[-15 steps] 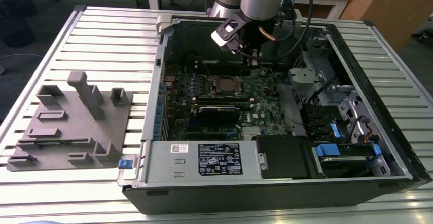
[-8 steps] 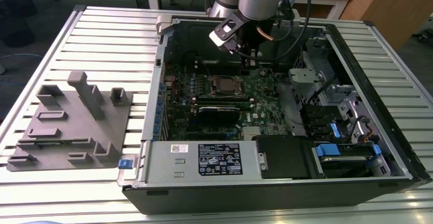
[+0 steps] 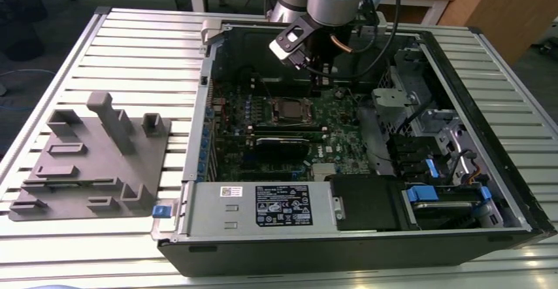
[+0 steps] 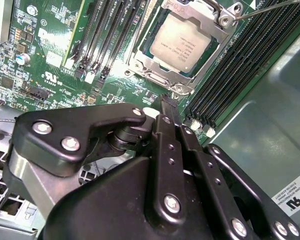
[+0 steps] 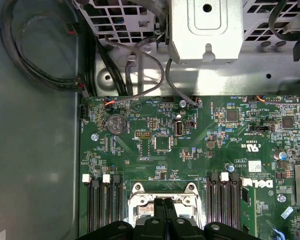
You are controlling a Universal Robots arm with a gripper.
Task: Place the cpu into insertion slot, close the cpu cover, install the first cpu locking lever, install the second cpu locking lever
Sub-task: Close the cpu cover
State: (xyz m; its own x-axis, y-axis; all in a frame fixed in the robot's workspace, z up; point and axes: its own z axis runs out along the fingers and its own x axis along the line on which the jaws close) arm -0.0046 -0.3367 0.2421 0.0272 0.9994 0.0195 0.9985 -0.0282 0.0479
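In the exterior view the computer case [image 3: 488, 191] lies on its side with the panel off. That probably explains the layout: the green motherboard [image 3: 327, 122] faces up, so the arm can come straight down on it. The gripper [image 3: 321, 73] hangs inside the case, just beyond the insertion slot [image 3: 288, 110], and a grey fixture block [image 3: 87, 152] sits well apart on the exterior view's left. In the second wrist view the cpu [image 4: 185, 42] is already seated in the socket, silvery top up. The cpu cover [image 4: 155, 75] looks to be folded down around it, framing the chip through its opening. The gripper's two fingers are pinched together with nothing between them and the tip is near the cover's corner. That looks like a narrow poking tool rather than a grasp. A thin lever rod [image 4: 270, 9] pokes out past the far corner, and whether it's hooked down is hard to say from this angle. In the first wrist view the closed fingertips [image 5: 158, 212] sit right over the socket, between the memory slots [image 5: 102, 205].
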